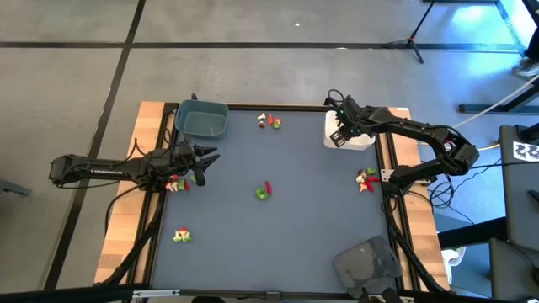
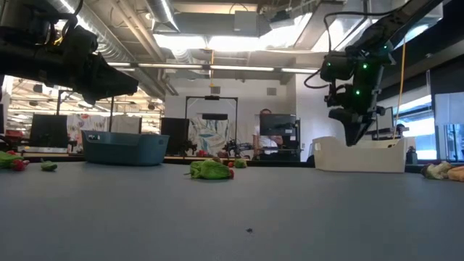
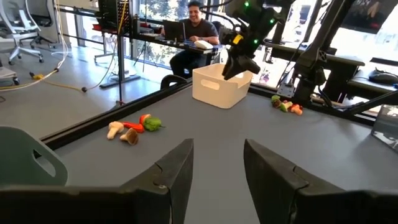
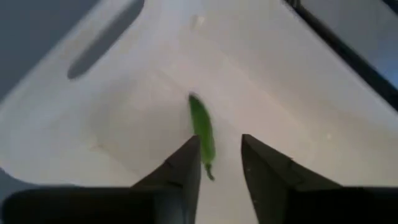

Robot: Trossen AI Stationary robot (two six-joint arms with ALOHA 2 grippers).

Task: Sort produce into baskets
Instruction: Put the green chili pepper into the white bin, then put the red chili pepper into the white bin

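Parted fingers on the right gripper (image 4: 219, 168) hang over the white tub (image 1: 349, 135) at the table's far right edge, and a green pod (image 4: 201, 132) shows just beyond the fingertips, against the tub's white floor; whether it still touches a finger cannot be told. The left gripper (image 1: 209, 156) hovers near the table's left edge, its fingers also spread and holding nothing, just by a small red and green cluster (image 1: 178, 183).

Two baskets are in sight: the blue-grey tub (image 1: 202, 119) at the far left and the white tub; a dark grey object is at the near right corner. Five groups of produce lie on the mat: the cluster by the left gripper, one near the far edge (image 1: 269, 121), one at the centre (image 1: 264, 191), one by the right edge (image 1: 366, 179), and one at the near left (image 1: 182, 236).
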